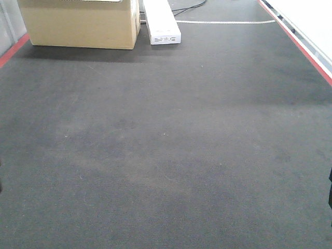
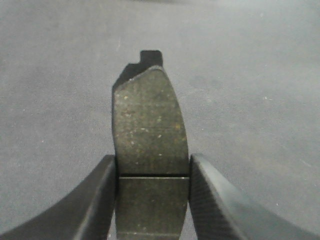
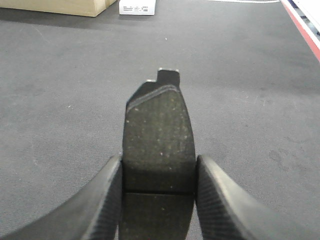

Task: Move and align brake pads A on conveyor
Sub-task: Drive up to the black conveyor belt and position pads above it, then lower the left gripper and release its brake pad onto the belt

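Left gripper (image 2: 152,165): fingers closed against the two long edges of one brake pad (image 2: 150,125), gripped at its cross groove. The pad projects forward past the fingertips, tab end farthest out, over the conveyor (image 2: 260,100). Right gripper (image 3: 159,165): same pose, clamped on a second brake pad (image 3: 159,130) at its groove, pointing along the belt toward a cardboard box (image 1: 78,23) and a white carton (image 1: 162,23) at the far end. Clearance between either pad and the belt cannot be determined.
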